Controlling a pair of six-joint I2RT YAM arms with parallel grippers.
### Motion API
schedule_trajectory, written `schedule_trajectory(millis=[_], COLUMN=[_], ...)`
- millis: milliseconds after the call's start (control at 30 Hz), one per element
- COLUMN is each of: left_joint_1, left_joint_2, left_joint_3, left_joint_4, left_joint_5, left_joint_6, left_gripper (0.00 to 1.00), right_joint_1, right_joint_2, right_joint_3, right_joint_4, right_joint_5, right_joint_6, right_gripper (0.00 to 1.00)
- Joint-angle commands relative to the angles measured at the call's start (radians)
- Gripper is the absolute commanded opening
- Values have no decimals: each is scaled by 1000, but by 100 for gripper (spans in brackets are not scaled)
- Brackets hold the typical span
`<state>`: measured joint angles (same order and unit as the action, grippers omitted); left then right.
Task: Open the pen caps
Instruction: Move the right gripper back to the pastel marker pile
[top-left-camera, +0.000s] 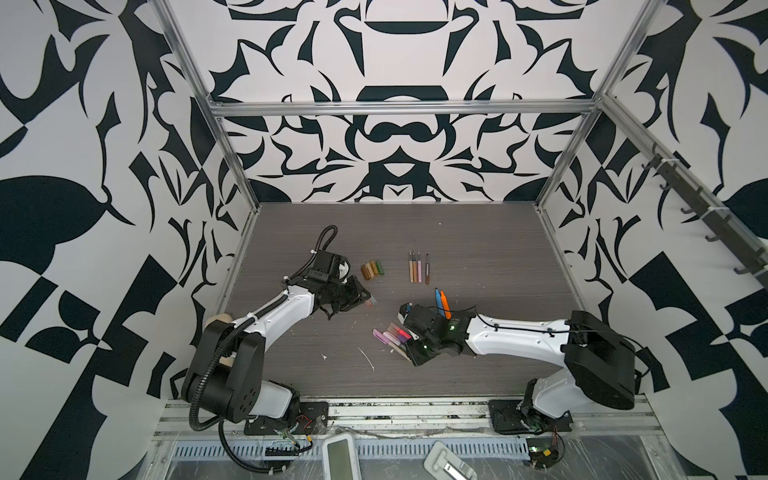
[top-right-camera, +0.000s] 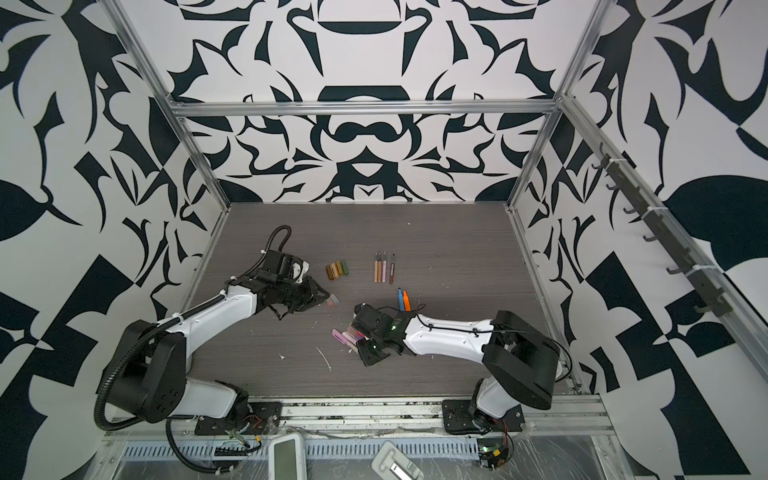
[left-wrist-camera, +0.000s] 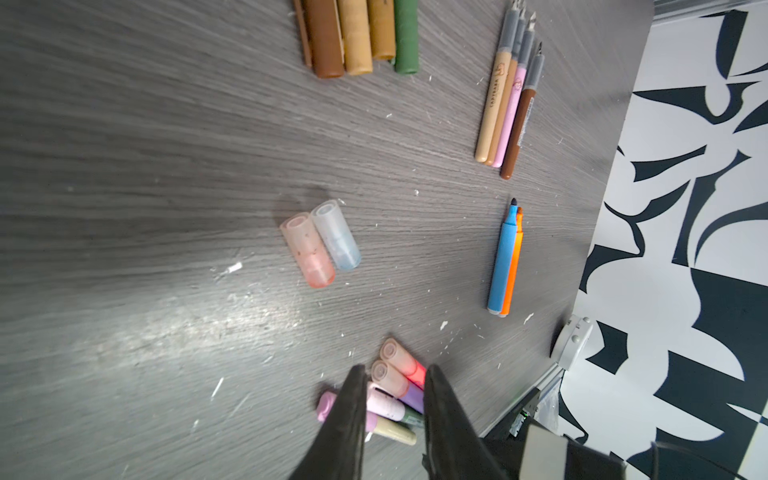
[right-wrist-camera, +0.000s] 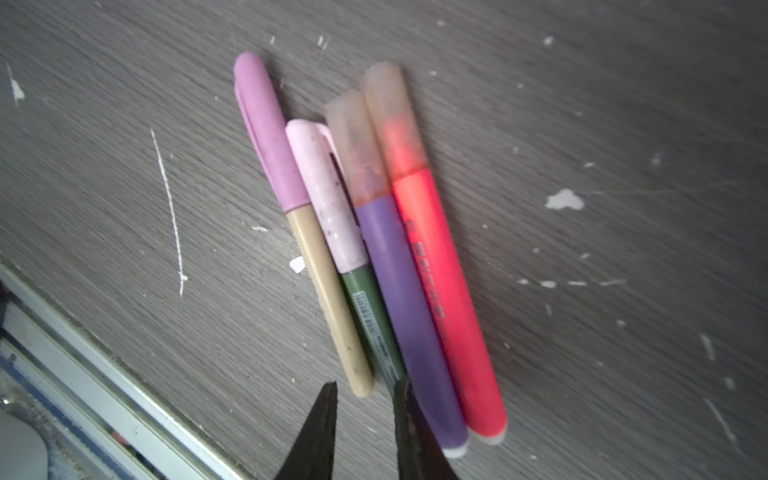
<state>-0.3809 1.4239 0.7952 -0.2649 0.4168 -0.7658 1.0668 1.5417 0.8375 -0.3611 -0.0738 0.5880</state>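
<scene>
Several capped pens (right-wrist-camera: 407, 299) lie side by side at the table's front middle (top-left-camera: 392, 336): a beige one with a mauve cap (right-wrist-camera: 266, 133), a green one with a pale pink cap (right-wrist-camera: 328, 195), and a purple and a red one with translucent caps (right-wrist-camera: 395, 124). My right gripper (right-wrist-camera: 366, 384) hovers open at their tail ends, with the beige pen's end at the gap. Two loose translucent caps (left-wrist-camera: 322, 245) lie just right of my left gripper (top-left-camera: 361, 296). It is open and holds nothing (left-wrist-camera: 395, 370). Brown, gold and green caps (top-left-camera: 372, 269) lie behind it.
Several thin uncapped pens (top-left-camera: 419, 268) lie in a row at mid-table. A blue and an orange uncapped marker (top-left-camera: 441, 302) rest just behind the right wrist. A metal rail (right-wrist-camera: 104, 395) runs along the table's front edge. Patterned walls and frame posts enclose the table.
</scene>
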Motion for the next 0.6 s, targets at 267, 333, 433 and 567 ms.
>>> schedule_trajectory(millis=[267,333,433,567], left_joint_1=[1,1,0,1], left_joint_2=[-11,-11,-13,-14], left_joint_3=[-20,-21,-23,-25], left_joint_4=[27,27,26,23], left_joint_5=[-1,0,0,2], left_joint_6=[2,3,6,8], left_gripper=[28,28,28,28], right_joint_1=[13,18,31,63], right_joint_2=[73,85,101,132], right_joint_3=[59,63,76,111], right_joint_4=[13,11,-7,-54], right_joint_5=[12,18,39,84], right_joint_6=[16,16,11,-8], right_gripper=[26,26,26,25])
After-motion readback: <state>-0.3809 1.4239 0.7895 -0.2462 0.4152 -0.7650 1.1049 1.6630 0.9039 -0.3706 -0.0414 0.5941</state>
